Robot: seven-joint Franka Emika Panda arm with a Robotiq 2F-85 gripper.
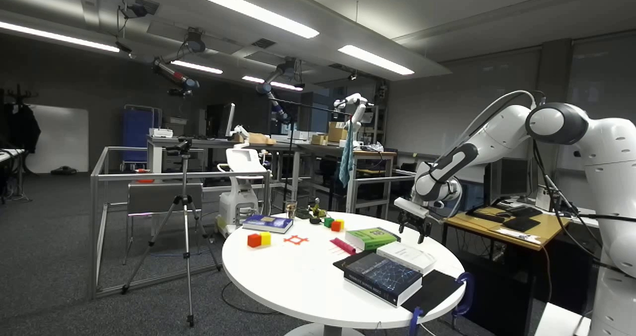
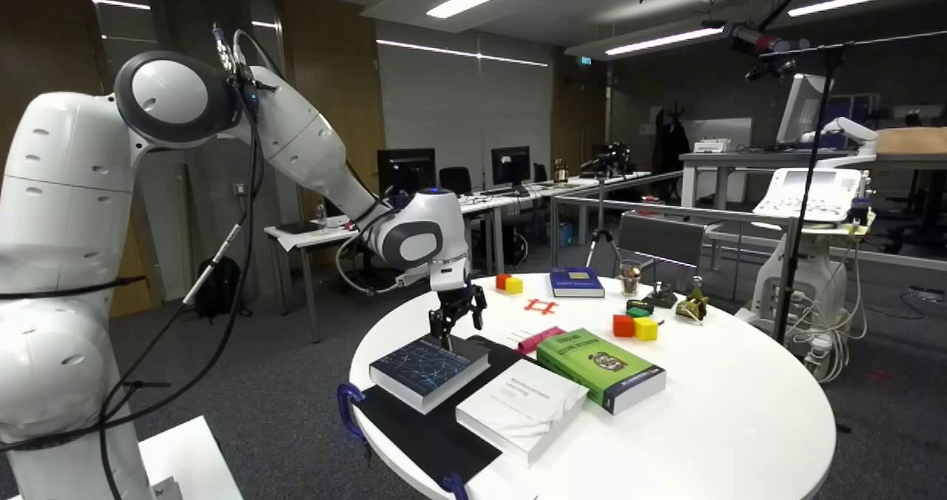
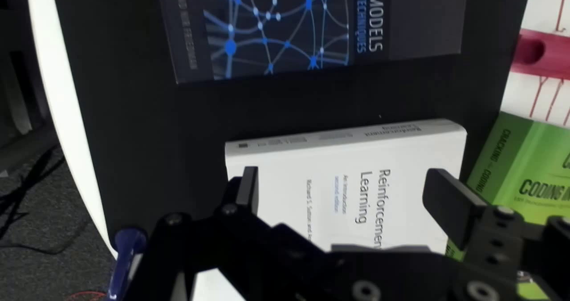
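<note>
My gripper [image 3: 343, 189] hangs over the white book [image 3: 347, 158], its fingers wide apart with nothing between them. The white book lies flat on a black mat [image 3: 133, 114]; the wrist view shows its spine and title, while its lower part is hidden behind the gripper. A thick dark book with a blue network cover [image 3: 285, 29] lies beside it on that mat. The green book [image 2: 601, 363] rests on the other side, close to the white one. In both exterior views the gripper [image 1: 413, 230] is above the books, touching none of them.
A magenta piece [image 2: 538, 339] lies beside the green book. Blue clamps [image 1: 465, 291] grip the round table's edge. Farther off are a blue book [image 2: 575, 284], a red lattice shape [image 1: 295, 239], coloured cubes [image 2: 645, 328], a glass [image 2: 629, 278] and small dark and gold objects [image 2: 692, 306].
</note>
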